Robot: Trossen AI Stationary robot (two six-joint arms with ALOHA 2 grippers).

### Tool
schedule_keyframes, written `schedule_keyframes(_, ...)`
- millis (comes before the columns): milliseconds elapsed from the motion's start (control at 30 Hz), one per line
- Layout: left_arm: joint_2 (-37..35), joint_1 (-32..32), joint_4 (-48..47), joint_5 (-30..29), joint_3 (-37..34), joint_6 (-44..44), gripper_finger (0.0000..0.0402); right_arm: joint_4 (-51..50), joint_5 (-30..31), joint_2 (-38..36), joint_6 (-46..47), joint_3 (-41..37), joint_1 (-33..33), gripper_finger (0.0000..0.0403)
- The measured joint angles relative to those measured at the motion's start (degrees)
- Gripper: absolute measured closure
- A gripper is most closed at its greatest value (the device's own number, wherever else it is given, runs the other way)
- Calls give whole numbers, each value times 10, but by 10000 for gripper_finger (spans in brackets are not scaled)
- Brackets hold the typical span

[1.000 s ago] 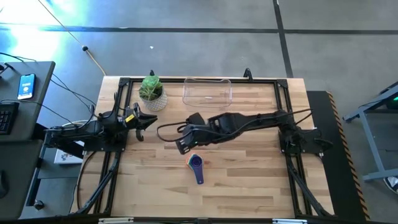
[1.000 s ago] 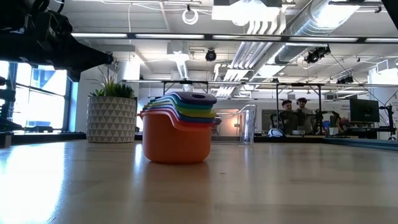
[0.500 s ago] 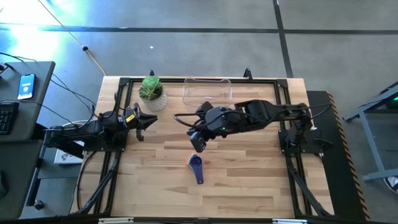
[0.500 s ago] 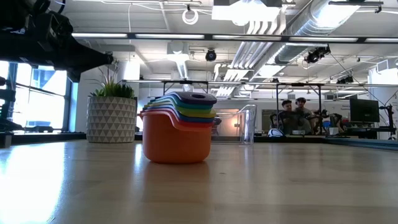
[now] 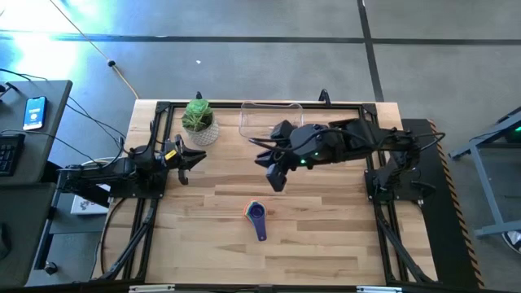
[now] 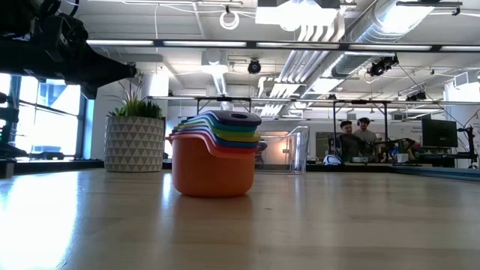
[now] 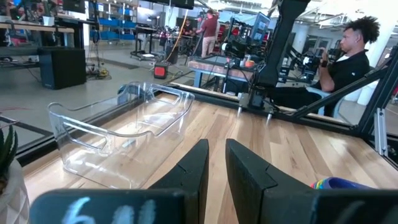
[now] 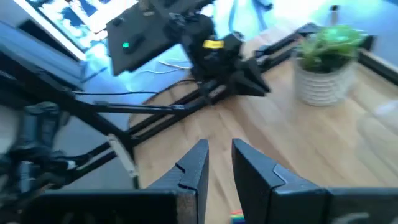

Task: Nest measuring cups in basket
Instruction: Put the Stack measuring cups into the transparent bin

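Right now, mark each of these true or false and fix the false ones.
1. The measuring cups sit nested on the bare table. True.
2. The stack is inside the basket. False: the basket holds no cups.
3. The right gripper grips a cup. False: nothing is between its fingers.
4. The plant stands left of the basket in the high view. True.
5. The left gripper hovers over the cups. False: it waits at the table's left edge.

Orange-to-purple measuring cups (image 6: 214, 156); clear basket (image 5: 271, 119); white-patterned pot (image 6: 135, 143).
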Motion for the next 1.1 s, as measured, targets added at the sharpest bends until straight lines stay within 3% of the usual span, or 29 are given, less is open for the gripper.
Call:
schedule_keyframes(133, 0, 0, 0, 0, 0, 0, 358, -53, 32, -3, 15, 0, -1, 342)
schedule_keyframes(567, 0, 0, 0, 0, 0, 0, 358, -251, 39, 57, 277, -2, 25, 342)
schedule_keyframes(1100, 0, 0, 0, 2, 0, 0, 358, -244, 10, 188, 360, -2, 56, 336)
